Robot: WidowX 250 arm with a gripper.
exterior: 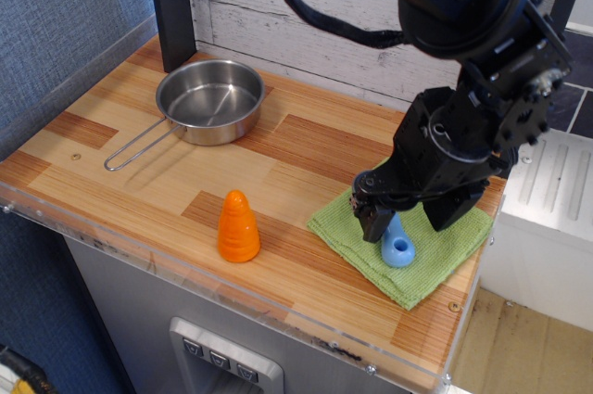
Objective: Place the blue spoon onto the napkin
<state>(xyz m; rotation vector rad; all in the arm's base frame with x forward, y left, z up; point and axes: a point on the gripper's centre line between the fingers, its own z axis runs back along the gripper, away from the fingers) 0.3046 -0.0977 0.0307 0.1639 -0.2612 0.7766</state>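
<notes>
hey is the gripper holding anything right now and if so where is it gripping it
It cannot be told for sure. The gripper straddles the blue spoon near its hidden bowl end, above the ringed handle, which lies on the napkin. The fingers look spread, but contact is hidden.

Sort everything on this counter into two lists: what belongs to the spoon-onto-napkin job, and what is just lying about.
Belongs to the job:
- blue spoon, on the cloth
- napkin, green, at the counter's right end
- gripper, over the spoon

Just lying about:
- steel pan, at the back left
- orange cone, near the front edge
</notes>
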